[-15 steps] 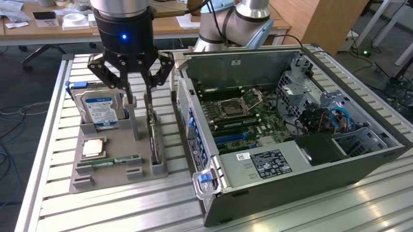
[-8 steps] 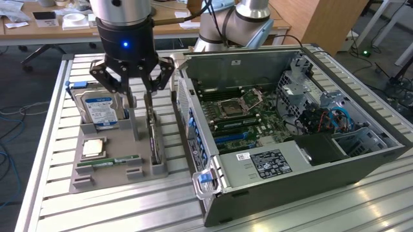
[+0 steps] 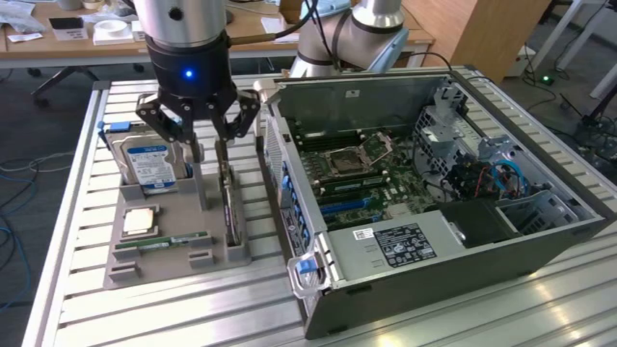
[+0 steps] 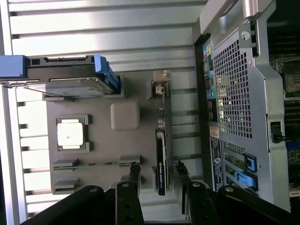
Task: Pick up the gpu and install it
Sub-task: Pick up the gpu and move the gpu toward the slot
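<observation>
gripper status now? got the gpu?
Gripper: open, one finger on each side of the upright gpu, not clamped on it.

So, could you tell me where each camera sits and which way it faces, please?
Exterior view: off the arm, above, looking down at the table and open computer case; arm and gripper show.
Wrist view: on the wrist, looking down past the open fingers at the gpu.
Both share the gpu, hard drive and computer case.
</observation>
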{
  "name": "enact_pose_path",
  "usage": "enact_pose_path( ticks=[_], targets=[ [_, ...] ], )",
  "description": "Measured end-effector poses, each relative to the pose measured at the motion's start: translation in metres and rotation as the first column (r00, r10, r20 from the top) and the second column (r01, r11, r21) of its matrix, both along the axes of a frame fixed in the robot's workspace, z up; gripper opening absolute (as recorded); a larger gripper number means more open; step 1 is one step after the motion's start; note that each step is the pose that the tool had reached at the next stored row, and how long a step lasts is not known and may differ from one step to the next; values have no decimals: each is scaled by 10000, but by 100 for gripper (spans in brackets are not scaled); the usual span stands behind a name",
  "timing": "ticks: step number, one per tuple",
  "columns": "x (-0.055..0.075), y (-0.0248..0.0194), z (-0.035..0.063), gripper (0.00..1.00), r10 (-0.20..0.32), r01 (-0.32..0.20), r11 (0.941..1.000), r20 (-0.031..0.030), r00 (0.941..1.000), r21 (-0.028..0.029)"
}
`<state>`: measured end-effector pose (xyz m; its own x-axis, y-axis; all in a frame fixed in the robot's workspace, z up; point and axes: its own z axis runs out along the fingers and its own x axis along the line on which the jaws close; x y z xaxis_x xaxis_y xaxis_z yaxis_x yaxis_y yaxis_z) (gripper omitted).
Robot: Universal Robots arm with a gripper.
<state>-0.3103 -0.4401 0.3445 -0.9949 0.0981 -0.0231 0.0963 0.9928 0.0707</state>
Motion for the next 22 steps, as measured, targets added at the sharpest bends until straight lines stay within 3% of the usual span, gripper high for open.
enact_pose_path(
  ticks=[13, 22],
  targets=[
    [0, 0, -91, 43, 0, 0, 9997, 13, 10000, 261],
    [0, 0, -160, 43, 0, 0, 9993, 22, 10000, 379]
  ],
)
